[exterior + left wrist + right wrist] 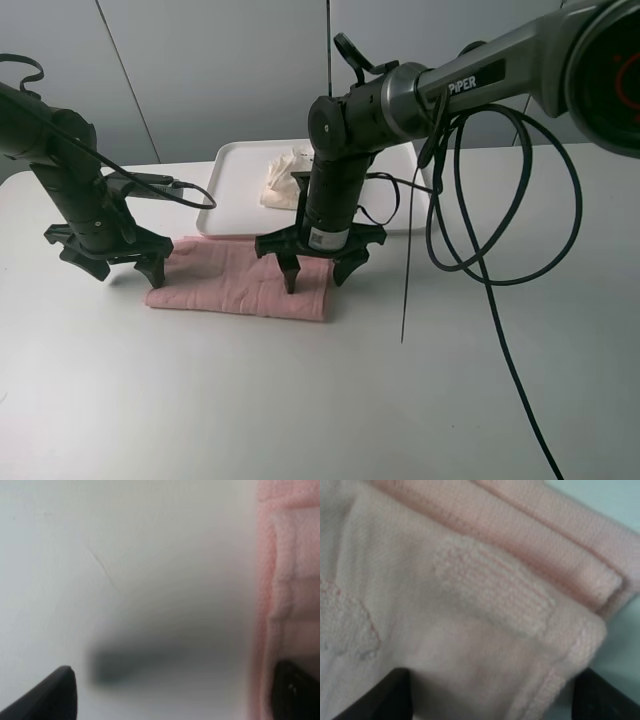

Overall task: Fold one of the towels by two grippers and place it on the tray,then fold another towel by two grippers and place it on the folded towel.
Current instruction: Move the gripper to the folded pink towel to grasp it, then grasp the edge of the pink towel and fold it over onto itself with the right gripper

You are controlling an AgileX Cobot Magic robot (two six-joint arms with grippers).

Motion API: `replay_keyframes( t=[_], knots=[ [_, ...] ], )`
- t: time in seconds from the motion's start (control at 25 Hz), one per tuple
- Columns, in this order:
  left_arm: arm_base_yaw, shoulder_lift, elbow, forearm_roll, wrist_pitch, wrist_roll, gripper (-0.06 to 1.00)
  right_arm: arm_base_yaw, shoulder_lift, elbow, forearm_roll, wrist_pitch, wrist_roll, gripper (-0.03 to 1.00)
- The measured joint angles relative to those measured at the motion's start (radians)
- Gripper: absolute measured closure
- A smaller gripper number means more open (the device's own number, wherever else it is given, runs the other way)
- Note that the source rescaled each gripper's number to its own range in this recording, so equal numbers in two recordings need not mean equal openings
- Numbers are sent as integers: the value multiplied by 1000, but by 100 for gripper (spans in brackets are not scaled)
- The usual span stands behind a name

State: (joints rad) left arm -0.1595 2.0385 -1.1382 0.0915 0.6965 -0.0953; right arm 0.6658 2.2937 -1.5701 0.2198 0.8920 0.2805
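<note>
On the middle-left part of the white table (200, 400), the folded pink towel (235, 285) lies lengthwise. At its left end the left gripper (125, 270) stands with jaws wide apart, one finger at the towel's edge, while the right gripper (316, 280) points down at the right end, jaws spread with the towel's corner between them. Just behind, the white tray (235, 165) holds the bunched cream towel (285, 178).

The pink towel (235, 280) is showing faint ridged squares. The cream towel (285, 175) is looking off-white, the tray (236, 190) white, the left gripper (128, 268) and right gripper (316, 276) black.
</note>
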Motion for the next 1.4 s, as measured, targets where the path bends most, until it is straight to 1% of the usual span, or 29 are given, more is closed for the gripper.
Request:
replay_keyframes(
  t=[0.24,0.32,0.4,0.52,0.56,0.64,0.8,1.08,1.24,1.4],
  knots=[
    [0,0,0,2,0,0,-5,2,6,-3,-24,-2,22,25],
    [0,0,0,2,0,0,-5,2,10,-8,-26,0,24,28],
    [0,0,0,2,0,0,-5,2,14,-9,-26,0,24,40],
    [0,0,0,2,0,0,-5,2,21,-9,-18,-5,9,66],
    [0,0,0,2,0,0,-5,2,23,-10,-5,-8,-5,76],
    [0,0,0,2,0,0,-5,2,23,-10,19,-12,-29,92],
    [0,0,0,2,0,0,-5,2,23,-10,27,-14,-55,93],
    [0,0,0,2,0,0,-5,2,14,-10,27,-17,-62,93],
    [0,0,0,2,0,0,-5,2,-33,-7,3,-17,-69,93],
    [0,0,0,2,0,0,-5,2,-101,-7,20,-15,-85,93]
  ],
)
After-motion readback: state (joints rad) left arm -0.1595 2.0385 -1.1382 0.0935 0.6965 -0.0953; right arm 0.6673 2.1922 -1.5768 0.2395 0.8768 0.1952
